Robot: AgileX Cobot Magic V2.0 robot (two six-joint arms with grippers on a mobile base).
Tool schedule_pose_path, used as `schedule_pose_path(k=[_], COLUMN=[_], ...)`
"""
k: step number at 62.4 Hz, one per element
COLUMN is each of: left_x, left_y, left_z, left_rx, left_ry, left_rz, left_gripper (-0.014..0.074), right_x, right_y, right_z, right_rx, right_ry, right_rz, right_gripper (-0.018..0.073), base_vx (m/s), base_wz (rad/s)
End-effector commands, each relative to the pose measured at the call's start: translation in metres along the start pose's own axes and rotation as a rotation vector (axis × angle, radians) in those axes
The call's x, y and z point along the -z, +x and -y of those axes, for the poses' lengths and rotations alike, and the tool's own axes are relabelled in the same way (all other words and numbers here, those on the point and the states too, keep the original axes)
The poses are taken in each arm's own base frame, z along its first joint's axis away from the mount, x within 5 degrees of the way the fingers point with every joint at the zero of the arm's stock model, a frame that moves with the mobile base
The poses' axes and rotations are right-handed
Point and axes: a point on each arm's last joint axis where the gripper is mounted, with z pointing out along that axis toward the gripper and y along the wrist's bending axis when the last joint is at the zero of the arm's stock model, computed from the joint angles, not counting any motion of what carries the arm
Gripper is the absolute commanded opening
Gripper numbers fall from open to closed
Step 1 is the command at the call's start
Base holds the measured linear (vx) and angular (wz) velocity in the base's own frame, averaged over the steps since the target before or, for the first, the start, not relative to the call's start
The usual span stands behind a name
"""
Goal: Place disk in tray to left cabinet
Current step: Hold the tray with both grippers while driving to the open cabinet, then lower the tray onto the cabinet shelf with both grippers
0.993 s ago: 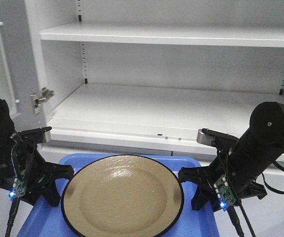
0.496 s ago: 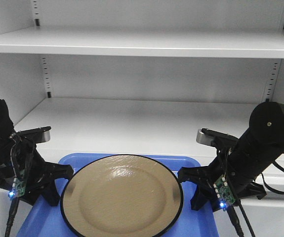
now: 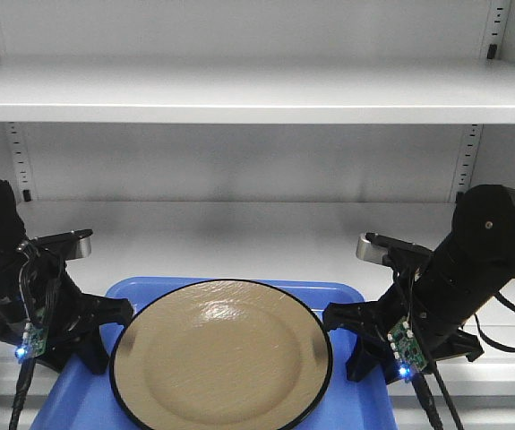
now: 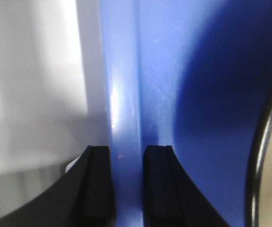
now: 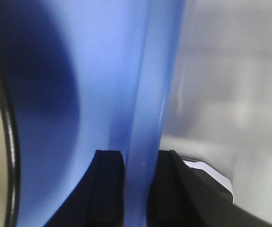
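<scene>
The robot holds one blue tray (image 3: 347, 296) with both arms, one on each side, so the tray stays flat and does not tip. The left gripper (image 4: 126, 182) has its two jaws pinched on the left rim of the tray. The right gripper (image 5: 138, 187) has its two jaws pinched on the right rim. One round tan plate (image 3: 223, 356) with a black edge lies in the middle of the tray, and it fills most of it. The tray is up in front of the white cabinet (image 3: 257, 90), near the lower shelf, so it can slide in. I think it is not on the shelf yet. I count two shelves, two grippers, one tray and one plate
</scene>
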Motion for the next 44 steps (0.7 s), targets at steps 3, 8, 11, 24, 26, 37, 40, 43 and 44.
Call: schedule_pose_path(k=[3,8,11,24,26,37,40,43,44], left_x=[0.0293,0.0293,0.0293,0.0293,0.0293,0.0293,0.0293,0.0293,0.0293], left_y=[0.0011,0.0011,0.0011,0.0011,0.0011,0.0011,0.0011,0.0012,0.0012], left_z=[0.0105,0.0105,0.0105,0.0105,0.0105,0.0105,0.0105,0.0104,0.0104], left_rx=[-0.016,-0.016,-0.016,-0.016,-0.016,-0.016,-0.016,-0.016,-0.016], left_ry=[0.038,0.038,0.038,0.038,0.038,0.038,0.038,0.038,0.038], left_rz=[0.093,0.093,0.093,0.093,0.093,0.093,0.093,0.092,0.092], left_gripper=[0.0000,0.0000,0.0000,0.0000,0.0000,0.0000,0.0000,0.0000,0.0000], right_x=[0.0308,0.0308,0.0308,0.0308,0.0308,0.0308,0.0308,0.0308,0.0308], right_y=[-0.0024,-0.0024,-0.0024,-0.0024,-0.0024,-0.0024,-0.0024,-0.0024,-0.0024], right_z=[-0.0111,-0.0111,-0.0111,-0.0111,-0.0111,-0.0111,-0.0111,-0.0111,-0.0111], right_rx=[0.031,0.031,0.031,0.031,0.031,0.031,0.031,0.031,0.031], right_ry=[-0.046,-0.046,-0.046,-0.046,-0.046,-0.046,-0.046,-0.046,-0.046], right_rz=[0.108,0.108,0.108,0.108,0.108,0.108,0.108,0.108,0.108], right_gripper=[-0.0002,-0.0002,-0.0002,-0.0002,-0.0002,-0.0002,-0.0002,-0.0002,-0.0002], base_vx=[0.16,0.16,0.15,0.14,0.13,0.11,0.08,0.07,0.06], base_wz=[-0.10,-0.08,-0.06,0.01,0.04,0.07,0.08,0.07,0.05])
